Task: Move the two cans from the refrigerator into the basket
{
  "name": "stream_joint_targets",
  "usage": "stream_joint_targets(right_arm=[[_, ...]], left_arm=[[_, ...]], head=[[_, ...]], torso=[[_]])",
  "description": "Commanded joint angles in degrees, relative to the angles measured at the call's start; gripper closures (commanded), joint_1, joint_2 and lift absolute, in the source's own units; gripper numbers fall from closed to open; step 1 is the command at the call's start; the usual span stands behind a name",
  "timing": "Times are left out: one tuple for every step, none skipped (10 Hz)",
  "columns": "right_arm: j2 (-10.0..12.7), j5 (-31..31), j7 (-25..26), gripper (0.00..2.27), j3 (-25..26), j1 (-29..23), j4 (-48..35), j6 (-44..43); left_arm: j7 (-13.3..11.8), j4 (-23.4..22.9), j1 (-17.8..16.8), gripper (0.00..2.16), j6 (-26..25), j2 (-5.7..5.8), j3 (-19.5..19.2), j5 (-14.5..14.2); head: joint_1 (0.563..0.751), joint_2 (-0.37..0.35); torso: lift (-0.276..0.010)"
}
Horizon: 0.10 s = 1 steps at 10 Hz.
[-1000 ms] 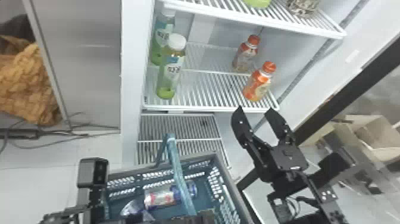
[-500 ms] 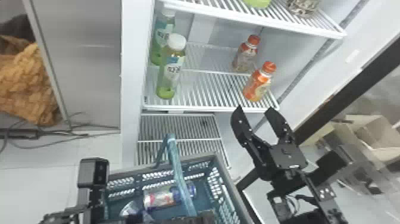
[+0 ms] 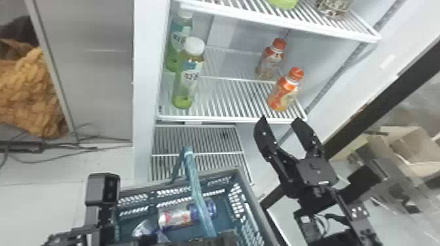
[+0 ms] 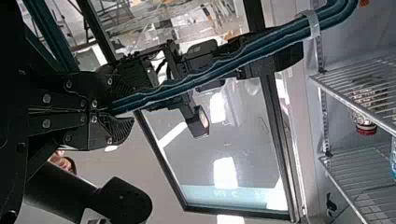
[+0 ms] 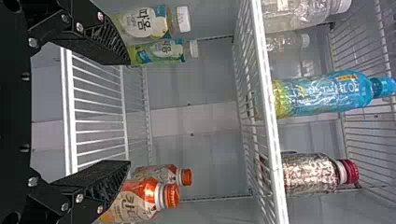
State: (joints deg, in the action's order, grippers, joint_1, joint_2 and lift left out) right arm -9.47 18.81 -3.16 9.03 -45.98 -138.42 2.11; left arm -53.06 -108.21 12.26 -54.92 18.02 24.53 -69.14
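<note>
One silver-blue can lies in the basket near the left jaws, clamped on its handle; right jaws spread, empty, right wrist view adding a print-labelled blue bottle beyond them.

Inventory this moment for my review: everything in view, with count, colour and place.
Fridge: 1, white, ahead
White-capped bottles: 2, green, middle shelf, left
Orange-capped bottles: 2, orange and paler, middle shelf, right
Clear bottles: 2, colourless, upper shelf
Tall bottle: 1, blue, upper shelf
Red-capped bottle: 1, speckled, upper shelf
Basket: 1, teal, before fridge
Cans: one or two, unclear; silver and blue, in basket
Cloth: 1, orange, far left
Boxes: several, tan, far right
Left gripper: 1, black, on basket handle
Right gripper: 1, black, open, near shelf
</note>
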Motion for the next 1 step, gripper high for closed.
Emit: stream_joint_targets(right_arm=[[0.06, -0.07, 0.0, 0.28, 0.0, 0.0, -0.02, 0.0]], left_arm=[[0.07, 0.0, -0.03, 1.16, -0.07, 0.0, 0.04, 0.01]], head=[[0.695, -0.35]], torso=[[-0.276]])
